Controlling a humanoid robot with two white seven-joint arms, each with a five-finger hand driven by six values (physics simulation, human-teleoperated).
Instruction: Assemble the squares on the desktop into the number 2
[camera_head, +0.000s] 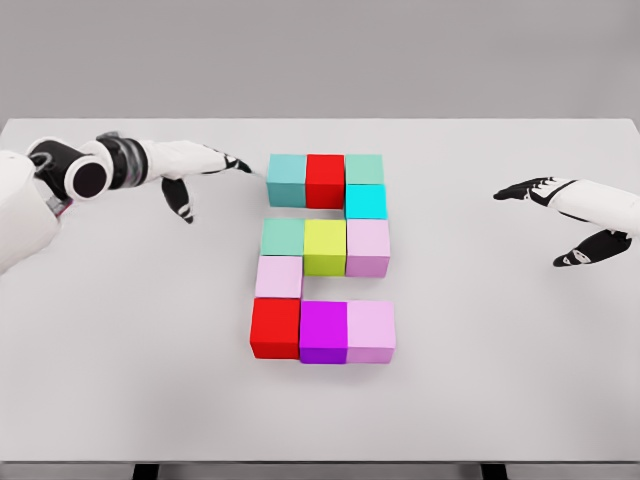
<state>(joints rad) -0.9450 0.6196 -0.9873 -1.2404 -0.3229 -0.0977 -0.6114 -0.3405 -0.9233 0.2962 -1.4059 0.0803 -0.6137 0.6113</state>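
Eleven cubes sit packed together in the middle of the white desk (120, 380), and from where I stand they read as a blocky 2.

The top row runs teal cube (287, 180), red cube (325, 180), green cube (364, 169), all touching. Just under the green one, on the right side, is a cyan cube (366, 201). The middle row below it has a second green cube (283, 237) at left, a yellow-green cube (325, 247) in the centre and a pink cube (368, 247) at right. Under the left end of that row sits a pale pink cube (279, 277), and the bottom row goes red block (275, 328), magenta cube (323, 332), light pink cube (371, 331). Neighbours press face to face, with no gaps I can make out.

The left hand (195, 165) hovers over the desk just left of the teal cube. Its fingers (236, 164) are stretched out toward that cube, the tips very near but apart from it, and the thumb hangs down; it holds nothing. The left arm comes in from the left edge.

The right hand (570, 210) is well off to the right of the cubes, near the desk's right edge. Its fingers (520, 191) are spread and relaxed, thumb dropped below, gripping nothing.
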